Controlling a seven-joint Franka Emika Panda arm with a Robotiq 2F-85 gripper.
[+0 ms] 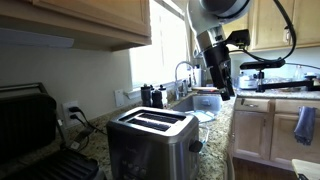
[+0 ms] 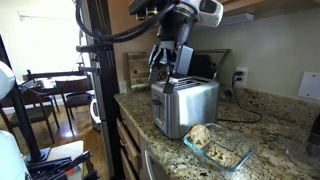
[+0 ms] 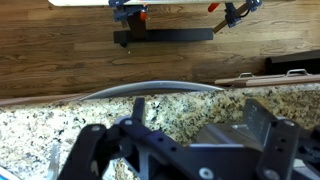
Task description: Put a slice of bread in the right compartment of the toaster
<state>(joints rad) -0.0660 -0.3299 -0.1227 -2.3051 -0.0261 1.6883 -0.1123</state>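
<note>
The boxy brushed stainless-steel two-slot toaster stands on the speckled granite counter (image 1: 215, 125) in the lower centre of that exterior view. Its two long slots show as dark strips along the top, and a round knob sits on the end turned to the right of the frame. It also shows in an exterior view (image 2: 185, 105) at mid-frame, with a black cord trailing off to the right.

The black robot gripper (image 1: 222, 85) hangs from the arm in the upper right of the frame, above the counter and clear of the toaster. In an exterior view (image 2: 160, 68) it appears just above the toaster's upper left corner, not touching it. How far it stands in depth from the toaster I cannot tell.

In the wrist view the gripper (image 3: 178, 120) fills the bottom of the frame. Its two dark finger linkages are spread wide, with granite and part of the toaster showing between them, so it is open and has hold of nothing.

A clear glass dish holding pale bread slices (image 2: 215, 147) rests on the counter at the lower right of the other exterior view, near the toaster but apart from it. A black contact grill (image 1: 25, 125) sits at the left edge of the frame, beside the toaster.
</note>
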